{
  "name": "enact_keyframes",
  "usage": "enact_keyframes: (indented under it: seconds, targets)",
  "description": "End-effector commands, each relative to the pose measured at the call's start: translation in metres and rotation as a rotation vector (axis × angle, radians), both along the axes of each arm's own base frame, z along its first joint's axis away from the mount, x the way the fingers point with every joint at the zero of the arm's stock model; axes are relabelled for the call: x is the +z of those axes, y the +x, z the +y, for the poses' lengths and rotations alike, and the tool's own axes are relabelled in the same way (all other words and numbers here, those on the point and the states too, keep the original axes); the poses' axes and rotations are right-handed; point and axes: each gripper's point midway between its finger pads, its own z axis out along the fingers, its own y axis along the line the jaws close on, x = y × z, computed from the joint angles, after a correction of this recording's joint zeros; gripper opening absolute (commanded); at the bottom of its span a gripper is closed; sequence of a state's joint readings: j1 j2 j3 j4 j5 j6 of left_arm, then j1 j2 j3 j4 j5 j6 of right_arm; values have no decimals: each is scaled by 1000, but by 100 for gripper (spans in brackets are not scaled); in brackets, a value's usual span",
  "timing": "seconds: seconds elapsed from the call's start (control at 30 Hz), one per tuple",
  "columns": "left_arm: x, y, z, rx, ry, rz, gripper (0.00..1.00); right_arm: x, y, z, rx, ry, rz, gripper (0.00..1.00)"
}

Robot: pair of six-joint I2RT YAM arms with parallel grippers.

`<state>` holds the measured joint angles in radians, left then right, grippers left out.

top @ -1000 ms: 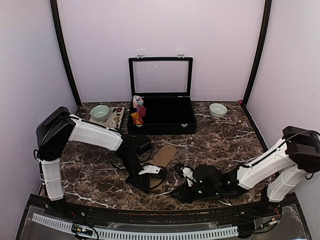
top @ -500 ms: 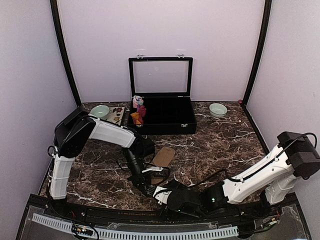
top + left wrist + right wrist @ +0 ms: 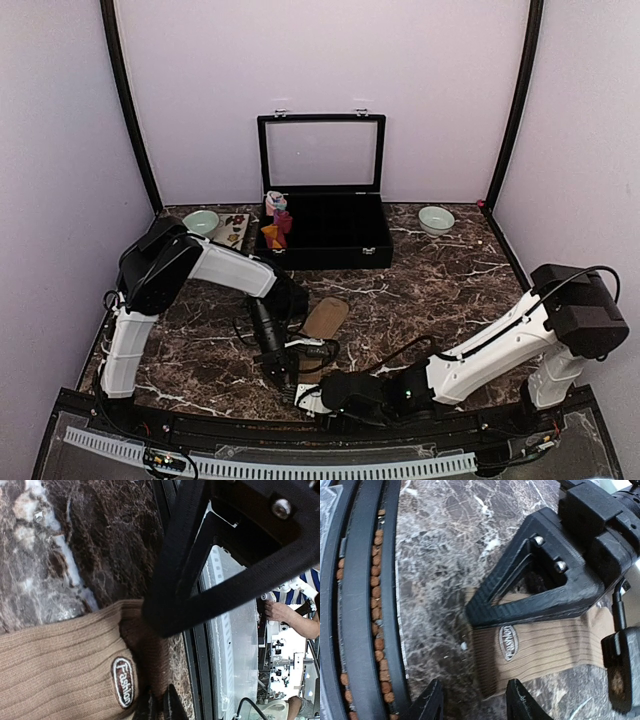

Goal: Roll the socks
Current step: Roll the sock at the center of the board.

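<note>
The tan-brown sock point(image 3: 325, 318) lies flat on the marble near the front middle, its dark cuff toward the front edge. In the left wrist view my left gripper point(image 3: 161, 707) is shut on that dark brown cuff, beside the oval "Fashion" label on the sock point(image 3: 60, 660). My right gripper point(image 3: 476, 702) is open, its tips apart just short of the cuff end of the sock point(image 3: 555, 645). In the top view the left gripper point(image 3: 288, 378) and right gripper point(image 3: 312, 398) are close together. The pink-white, magenta and orange socks point(image 3: 278, 228) stand in the case's left end.
A black case point(image 3: 330, 255) with its glass lid raised stands at the back. A green bowl point(image 3: 200, 222) and a small tray point(image 3: 234, 232) are at back left, a white bowl point(image 3: 435, 218) at back right. The black front rail point(image 3: 367, 605) runs close by the grippers.
My right gripper has swept left along the front edge to the sock's cuff and now stands less wide. The left gripper moved nearer the front edge, drawing the sock out longer.
</note>
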<state>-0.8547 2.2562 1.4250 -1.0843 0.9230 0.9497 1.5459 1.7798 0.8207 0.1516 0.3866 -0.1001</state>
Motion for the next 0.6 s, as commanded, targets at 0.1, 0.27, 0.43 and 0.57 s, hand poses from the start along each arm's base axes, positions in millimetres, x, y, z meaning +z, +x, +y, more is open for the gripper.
enact_keyframes:
  seconds: [0.1,0.27,0.43,0.57]
  targets:
    - [-43,6,26,-96,145,-120,0,17,14,28,46,88,-1,43]
    - [-42,8,23,-87,142,-121,0,6,13,33,51,93,40,40]
    - [-41,8,23,-86,142,-118,0,-14,11,27,31,76,79,39]
    - [-41,8,22,-81,140,-120,0,-20,9,25,20,70,103,35]
